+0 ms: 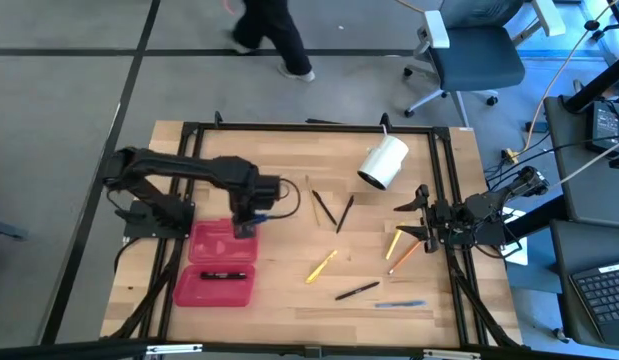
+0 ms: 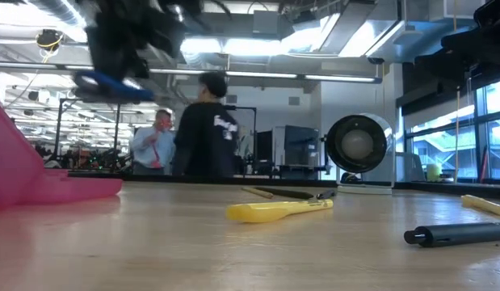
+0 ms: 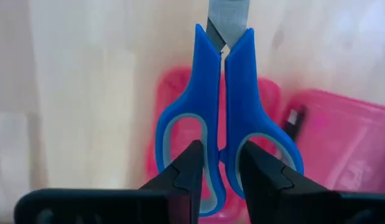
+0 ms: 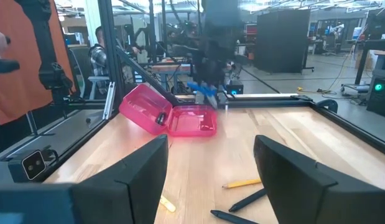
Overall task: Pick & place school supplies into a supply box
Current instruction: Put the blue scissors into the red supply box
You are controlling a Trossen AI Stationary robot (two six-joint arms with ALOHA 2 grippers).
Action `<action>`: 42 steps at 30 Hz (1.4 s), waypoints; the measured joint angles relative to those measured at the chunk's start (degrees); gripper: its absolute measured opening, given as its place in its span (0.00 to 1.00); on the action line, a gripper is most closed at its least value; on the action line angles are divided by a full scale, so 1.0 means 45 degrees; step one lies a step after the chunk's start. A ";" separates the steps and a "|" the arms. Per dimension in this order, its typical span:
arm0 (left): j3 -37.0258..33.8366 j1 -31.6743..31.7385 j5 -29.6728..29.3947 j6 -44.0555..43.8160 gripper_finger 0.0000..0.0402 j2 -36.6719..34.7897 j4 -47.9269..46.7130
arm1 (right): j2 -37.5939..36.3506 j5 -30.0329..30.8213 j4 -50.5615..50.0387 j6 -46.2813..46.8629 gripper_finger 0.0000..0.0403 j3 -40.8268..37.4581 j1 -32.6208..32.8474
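- The left tool (image 3: 218, 180) is clamped on the blue-handled scissors (image 3: 222, 112), its fingers gripping the handles; the blade tips are cut off by the edge of the left wrist view.
- From above, that tool (image 1: 247, 212) hangs over the open red supply box (image 1: 217, 262) on the left part of the bench (image 1: 289, 160), and the scissors show there only as a sliver of blue (image 1: 280, 213).
- One black pen (image 1: 222, 274) lies inside the box half nearer the bench front; any print on it is too small to read.
- The right tool (image 4: 211, 168) waits at the right bench edge with its fingers partly open and nothing between them.
- Loose pens and pencils (image 1: 361, 290) lie scattered mid-bench, well apart from the box; a white cylinder (image 1: 383, 162) lies near the back.
- In the low view the left arm is a dark blur at the top, with two people (image 2: 203, 129) standing beyond the bench.
- No brand or label can be read anywhere.
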 joint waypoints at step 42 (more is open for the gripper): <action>-0.1632 -0.9586 -0.0594 -1.3274 0.19 -0.0886 0.0256 | 0.0000 0.0001 0.0918 0.0385 0.60 0.0001 -0.0002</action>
